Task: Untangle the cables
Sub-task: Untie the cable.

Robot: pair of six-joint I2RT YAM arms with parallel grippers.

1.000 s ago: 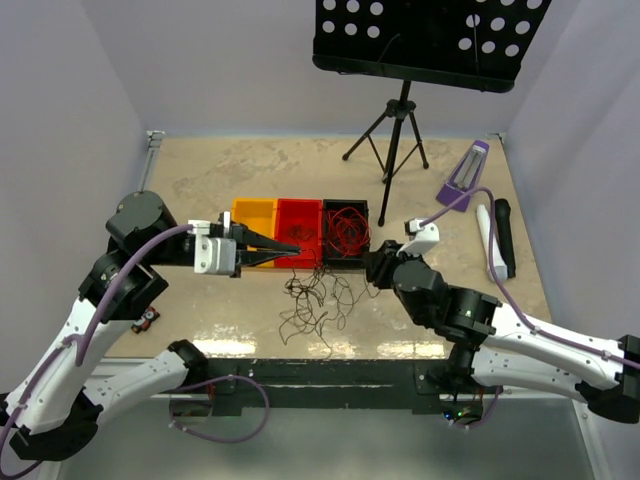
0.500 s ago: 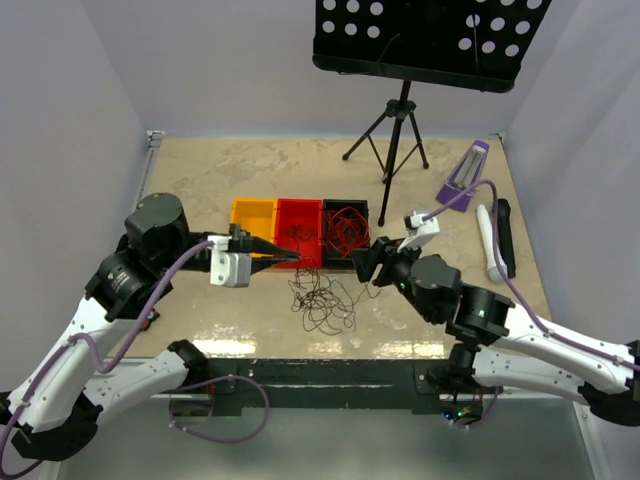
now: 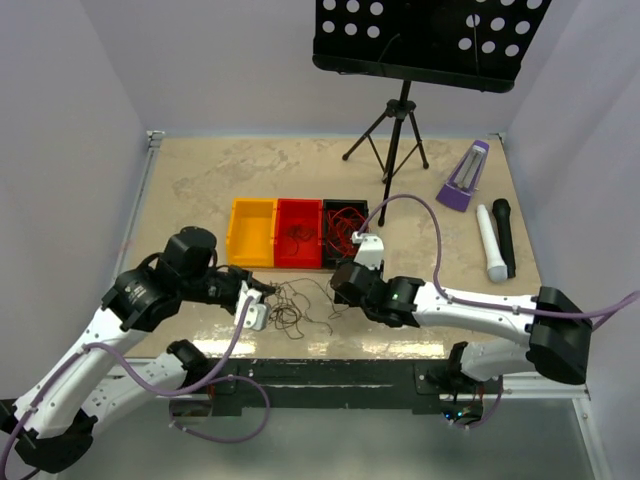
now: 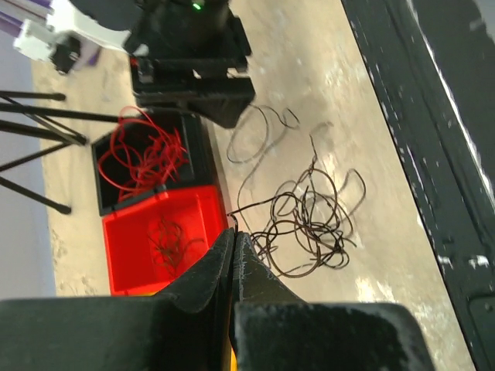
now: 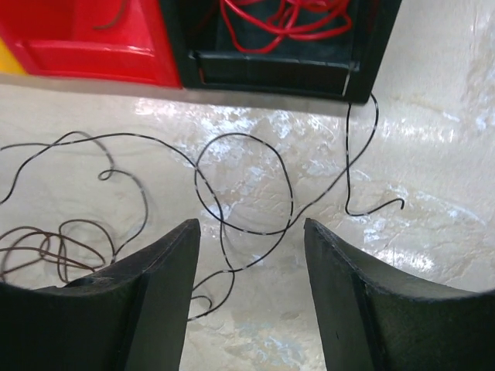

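Note:
A loose tangle of dark cables (image 3: 300,305) lies on the table in front of the bins, also seen in the left wrist view as dark cables (image 4: 309,224). My left gripper (image 3: 265,292) sits at the tangle's left edge, its jaws pressed together (image 4: 233,232) on a thin dark strand that runs from the tips into the tangle. My right gripper (image 3: 333,288) hovers at the tangle's right side. It stands open (image 5: 251,224) above a dark cable loop (image 5: 244,185), holding nothing. Red cables (image 3: 345,225) fill the black bin (image 5: 271,73). A few dark strands lie in the red bin (image 3: 298,232).
A yellow bin (image 3: 250,230) adjoins the red one on the left. A music stand's tripod (image 3: 398,135) stands behind the bins. A purple metronome (image 3: 465,175), a white microphone (image 3: 490,245) and a black microphone (image 3: 505,235) lie at the right. The dark front rail (image 3: 320,370) borders the table.
My left gripper drew back from the red bin toward the near left, and the tangle shifted left with it. My right arm swung left and its jaws widened.

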